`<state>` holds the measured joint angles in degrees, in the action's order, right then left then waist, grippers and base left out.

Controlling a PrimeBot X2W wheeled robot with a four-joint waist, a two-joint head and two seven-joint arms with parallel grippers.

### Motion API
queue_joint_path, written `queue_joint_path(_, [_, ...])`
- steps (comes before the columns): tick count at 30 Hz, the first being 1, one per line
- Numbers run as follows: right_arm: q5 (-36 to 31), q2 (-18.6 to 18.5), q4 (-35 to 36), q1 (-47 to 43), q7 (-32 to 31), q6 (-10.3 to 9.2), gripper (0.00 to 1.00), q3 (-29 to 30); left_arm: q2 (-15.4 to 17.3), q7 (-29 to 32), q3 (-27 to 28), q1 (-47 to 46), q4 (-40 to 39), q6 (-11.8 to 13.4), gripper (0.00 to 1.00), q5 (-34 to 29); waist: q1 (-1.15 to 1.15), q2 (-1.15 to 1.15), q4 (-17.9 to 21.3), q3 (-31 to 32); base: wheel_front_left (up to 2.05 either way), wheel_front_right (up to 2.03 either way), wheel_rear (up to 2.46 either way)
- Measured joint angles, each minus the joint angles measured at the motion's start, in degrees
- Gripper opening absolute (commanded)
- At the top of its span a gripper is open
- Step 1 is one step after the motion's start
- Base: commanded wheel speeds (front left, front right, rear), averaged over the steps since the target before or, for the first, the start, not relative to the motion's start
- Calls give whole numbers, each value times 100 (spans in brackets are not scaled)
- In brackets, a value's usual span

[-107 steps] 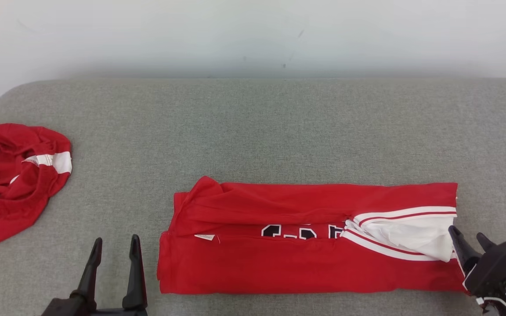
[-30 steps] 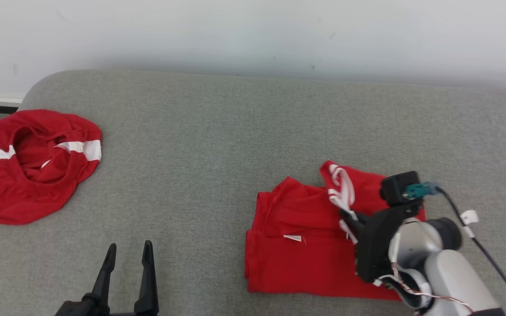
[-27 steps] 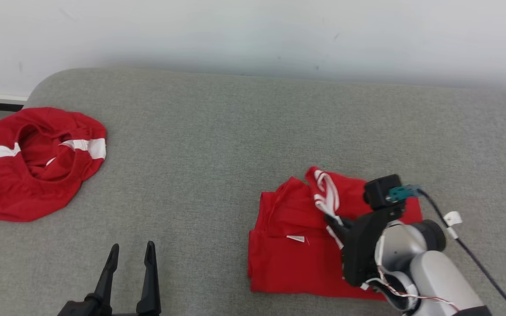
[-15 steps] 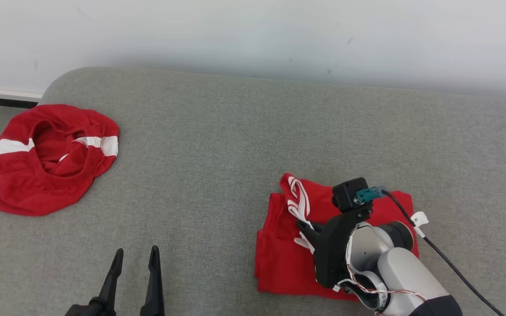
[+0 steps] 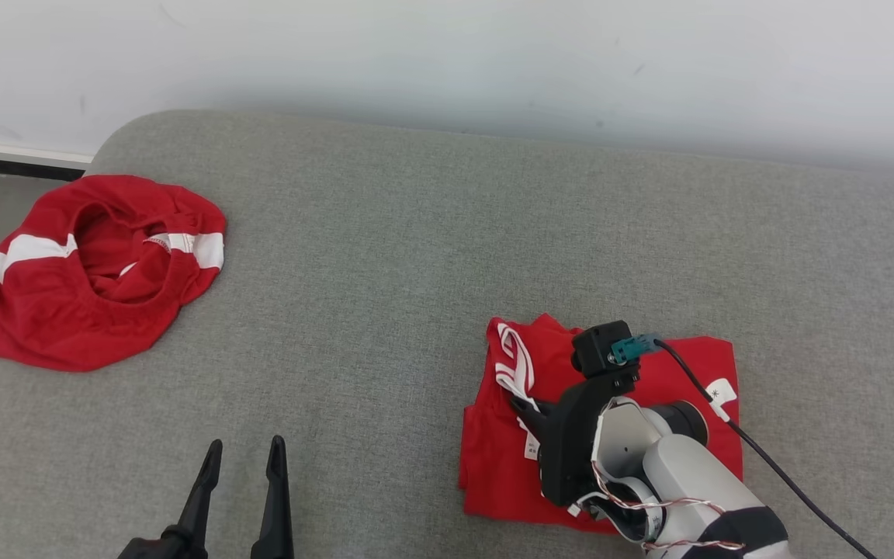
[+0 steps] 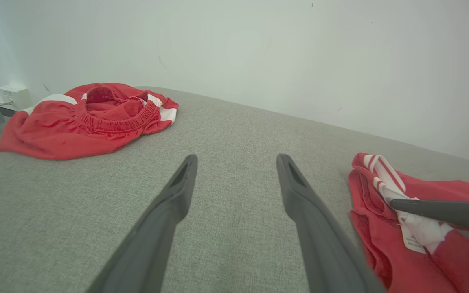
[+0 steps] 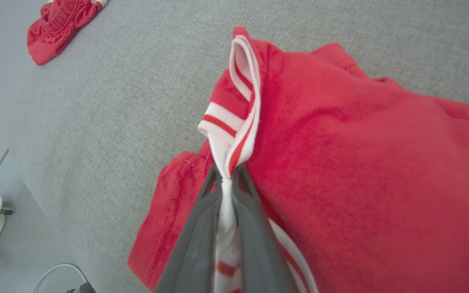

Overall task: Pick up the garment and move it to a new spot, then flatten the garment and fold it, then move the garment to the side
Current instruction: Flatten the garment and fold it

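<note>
The garment is a red jersey with white-and-red striped trim, lying folded on the grey cushion at right of centre in the head view. My right gripper is shut on the striped trim and holds that end over the garment's left part. In the right wrist view the right gripper pinches the trim, with the garment spread to the right. My left gripper stands open and holds nothing at the front, well to the left of the garment. In the left wrist view the left gripper hovers over bare cushion, with the garment at right.
A second red garment with white bands lies crumpled at the cushion's far left edge, also seen as the red heap. The grey cushion ends at a white wall behind. Floor with a cable lies beyond the left edge.
My right gripper has carried the striped end leftward over the garment, folding the long strip to about half its length. The camera has turned left. The left gripper has stayed open.
</note>
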<state>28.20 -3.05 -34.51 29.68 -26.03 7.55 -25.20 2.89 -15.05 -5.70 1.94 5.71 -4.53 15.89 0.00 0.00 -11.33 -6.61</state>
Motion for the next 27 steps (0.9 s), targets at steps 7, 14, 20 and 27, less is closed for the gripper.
queue_joint_path(7, [746,10,-107,248,610,0,100,-307,0,0,10,-3,14,-1,100,0,0,0,59,-33,0,0,0])
queue_joint_path(14, [1038,16,-16,572,1459,0,100,-287,0,0,48,-5,19,10,100,-16,0,0,175,61,0,0,0])
queue_joint_path(20, [525,-293,242,442,2356,0,100,212,0,0,131,34,-19,48,100,-32,0,0,324,173,0,0,0])
queue_joint_path(27, [-222,-808,764,-394,3144,0,100,981,1,0,292,51,-63,26,100,-181,0,0,562,333,0,0,0])
